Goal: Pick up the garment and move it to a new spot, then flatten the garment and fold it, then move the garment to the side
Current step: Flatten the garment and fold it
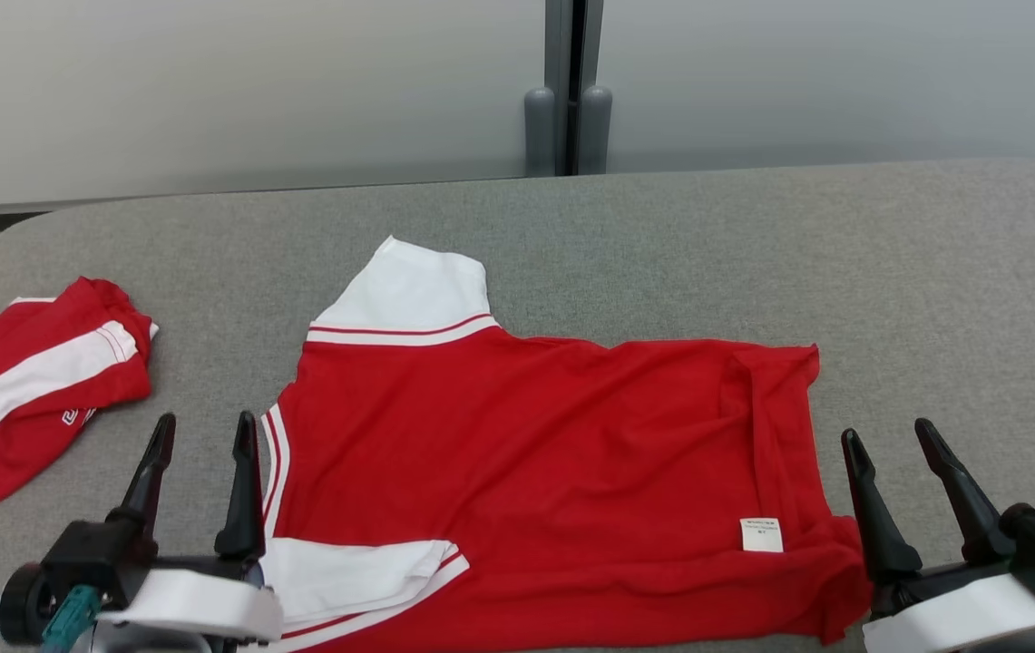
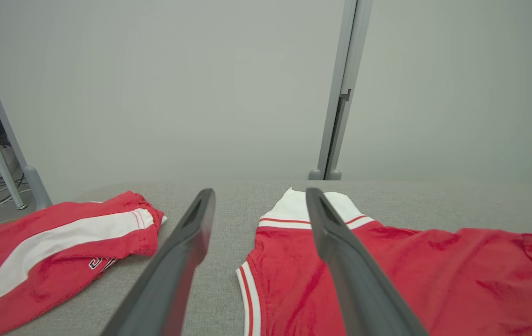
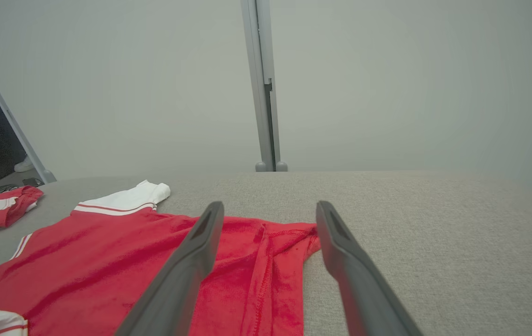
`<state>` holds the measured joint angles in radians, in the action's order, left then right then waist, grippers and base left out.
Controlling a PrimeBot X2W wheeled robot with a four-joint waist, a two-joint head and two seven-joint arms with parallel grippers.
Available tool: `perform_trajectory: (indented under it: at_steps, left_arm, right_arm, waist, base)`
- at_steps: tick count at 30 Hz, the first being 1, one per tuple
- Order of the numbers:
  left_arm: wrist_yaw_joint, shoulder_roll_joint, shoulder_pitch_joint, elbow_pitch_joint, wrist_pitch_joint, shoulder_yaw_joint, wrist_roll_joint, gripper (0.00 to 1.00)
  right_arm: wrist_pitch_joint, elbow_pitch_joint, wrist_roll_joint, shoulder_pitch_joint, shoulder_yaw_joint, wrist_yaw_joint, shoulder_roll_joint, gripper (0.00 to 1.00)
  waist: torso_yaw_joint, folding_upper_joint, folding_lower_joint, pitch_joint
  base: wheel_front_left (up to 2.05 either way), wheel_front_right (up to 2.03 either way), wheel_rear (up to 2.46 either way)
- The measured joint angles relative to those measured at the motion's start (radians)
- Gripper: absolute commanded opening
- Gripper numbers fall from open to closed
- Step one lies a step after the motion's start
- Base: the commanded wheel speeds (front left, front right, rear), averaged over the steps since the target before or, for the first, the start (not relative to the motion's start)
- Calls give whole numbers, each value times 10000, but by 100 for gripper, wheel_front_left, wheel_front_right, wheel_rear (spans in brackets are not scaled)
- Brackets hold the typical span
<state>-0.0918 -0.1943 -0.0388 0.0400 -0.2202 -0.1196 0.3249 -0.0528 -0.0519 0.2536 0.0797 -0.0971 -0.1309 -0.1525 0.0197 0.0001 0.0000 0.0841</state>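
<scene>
Red garment (image 1: 553,453) with white sleeves (image 1: 413,290) on grey table (image 1: 934,272).

The left pincer (image 1: 207,422) stands at the near left, jaws parted wide, its two dark fingers (image 1: 240,490) straight and pointing toward the far side, tips leaning slightly right. A black mount joins it to a pale wrist cuff (image 1: 195,606). The right pincer (image 1: 884,428) stands at the near right, jaws equally wide, tips leaning slightly left, pale forearm (image 1: 961,621) behind. The two are roughly level and well apart.
</scene>
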Motion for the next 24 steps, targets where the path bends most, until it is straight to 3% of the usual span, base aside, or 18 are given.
perform_trajectory:
  at_steps: [6,12,18,24]
  left_arm:
    - [796,-50,2649,533,568,-685,-81,100]
    - [1482,125,5613,2259,1174,-1208,-84,100]
    - [1779,495,7892,4719,1597,-1582,-121,100]
    - [1839,267,9383,7173,1981,-1505,-71,100]
  right_arm:
    - [58,-370,-130,-616,46,0,27,100]
    - [-84,-418,-188,-1405,-176,0,71,100]
    - [-364,-184,-199,-1934,-328,0,190,100]
    - [-541,130,-169,-2318,-600,0,299,100]
  waist:
    - [34,0,0,1059]
    - [-128,0,0,2345]
    - [-514,0,0,3400]
    - [-994,-1,0,3911]
  base:
    - [0,0,0]
    - [0,0,0]
    - [0,0,0]
    - [0,0,0]
